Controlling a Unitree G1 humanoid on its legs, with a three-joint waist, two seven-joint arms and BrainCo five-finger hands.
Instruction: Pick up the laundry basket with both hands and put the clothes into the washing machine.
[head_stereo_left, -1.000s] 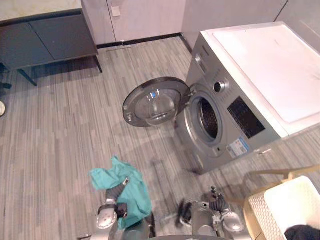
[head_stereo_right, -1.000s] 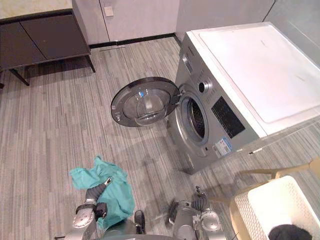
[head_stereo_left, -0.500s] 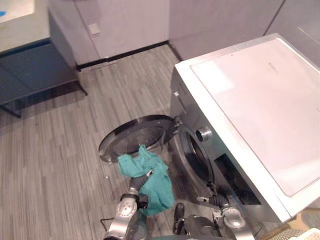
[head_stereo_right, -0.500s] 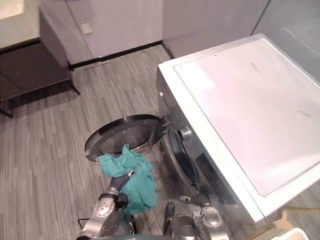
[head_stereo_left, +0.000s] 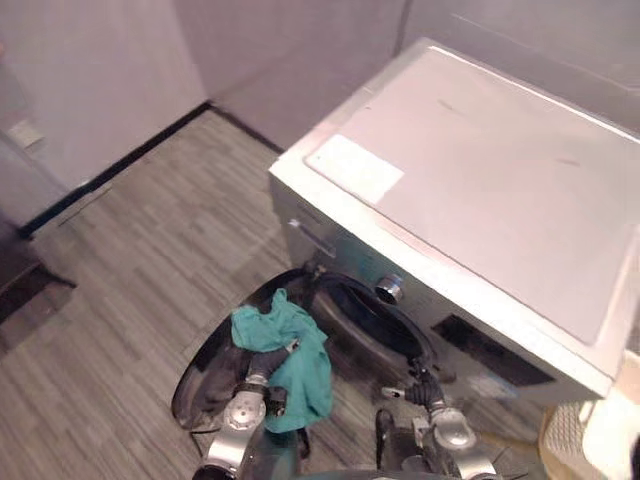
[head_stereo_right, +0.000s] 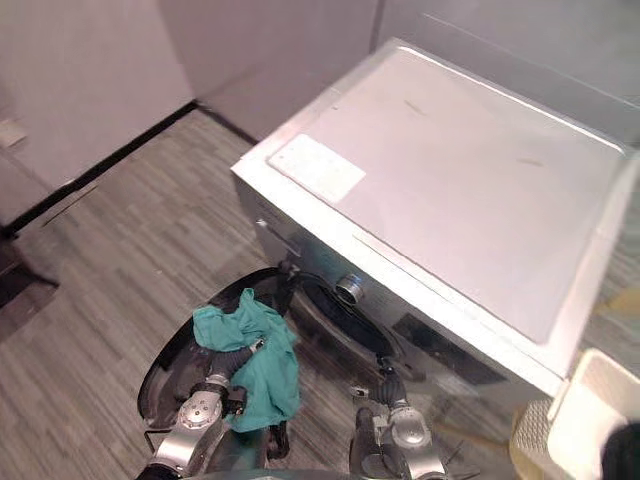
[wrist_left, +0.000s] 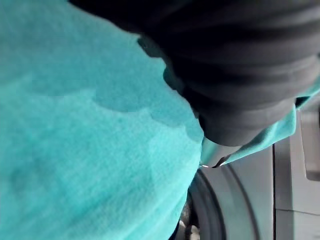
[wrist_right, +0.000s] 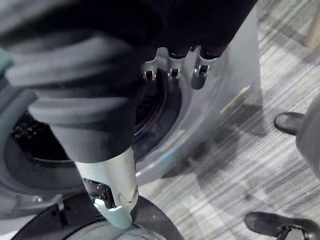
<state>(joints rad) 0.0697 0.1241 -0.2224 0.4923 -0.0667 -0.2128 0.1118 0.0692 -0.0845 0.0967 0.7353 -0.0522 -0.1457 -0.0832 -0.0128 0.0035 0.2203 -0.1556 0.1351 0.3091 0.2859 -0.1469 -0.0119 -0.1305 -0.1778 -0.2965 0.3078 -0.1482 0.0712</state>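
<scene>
The silver washing machine (head_stereo_left: 470, 180) stands close before me, its round door (head_stereo_left: 210, 380) swung open low at the left and its dark drum opening (head_stereo_left: 365, 320) facing me. A teal cloth (head_stereo_left: 290, 345) hangs over my left hand (head_stereo_left: 262, 364), above the door and just left of the opening; a finger of that hand shows on top of the cloth. My right hand (head_stereo_left: 425, 388) hovers in front of the machine below the opening, its fingers (wrist_right: 172, 70) spread and holding nothing. The white laundry basket (head_stereo_right: 575, 420) sits on a chair at the lower right, with a dark garment (head_stereo_right: 622, 455) in it.
Grey plank floor (head_stereo_left: 130, 260) stretches to the left of the machine. A pale wall with a black skirting board (head_stereo_left: 120, 160) runs behind it. A dark cabinet's foot (head_stereo_left: 20, 290) shows at the far left edge.
The camera has moved in and turned, so the machine now looms nearer. My left hand has carried the teal cloth up over the door, beside the opening. The basket has slipped to the lower right corner.
</scene>
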